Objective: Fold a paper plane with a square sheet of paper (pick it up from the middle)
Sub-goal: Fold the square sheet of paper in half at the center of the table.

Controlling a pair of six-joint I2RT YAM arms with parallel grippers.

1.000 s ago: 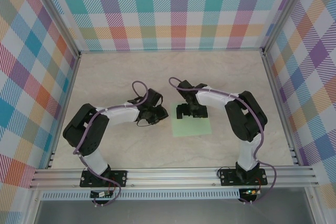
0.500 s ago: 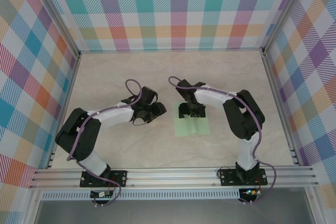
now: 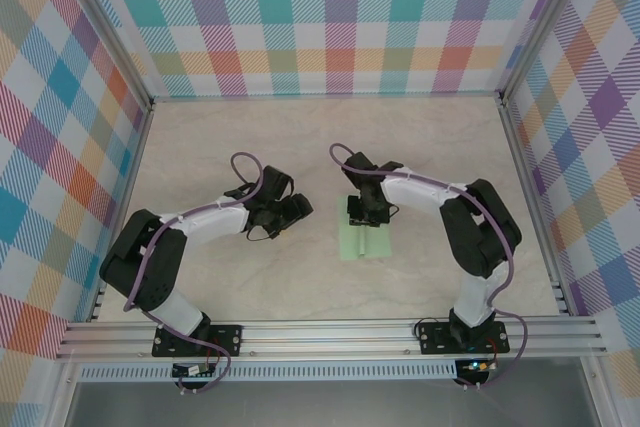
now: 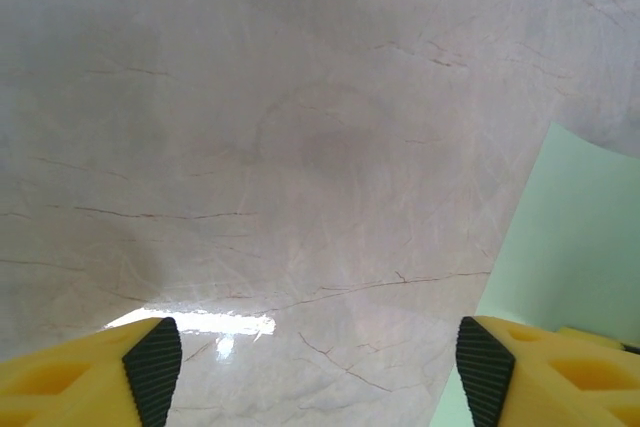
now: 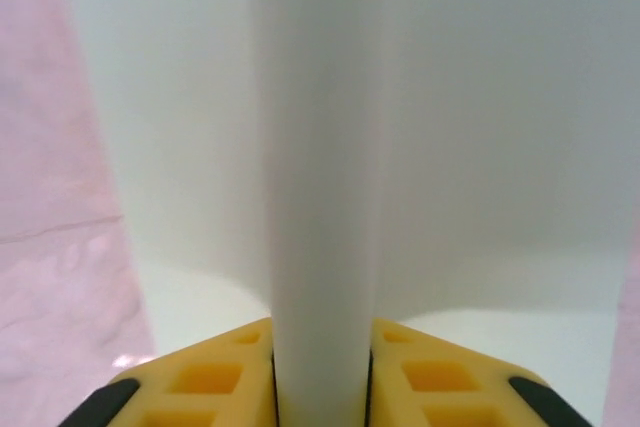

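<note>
Right claw [image 5: 320,372] is pinched tight on a ridge pushed up along the middle of the green paper sheet [image 3: 365,245], mid-table [image 3: 250,142]. Left claw [image 4: 320,367] has its jaws wide apart, just beside the sheet.

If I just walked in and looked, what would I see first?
The pale green square sheet of paper in the middle of the table, pinched up into a ridge between the right gripper's yellow fingers. Then the bright checked walls all round, and the left gripper hanging open over bare marble just beside the sheet.
</note>
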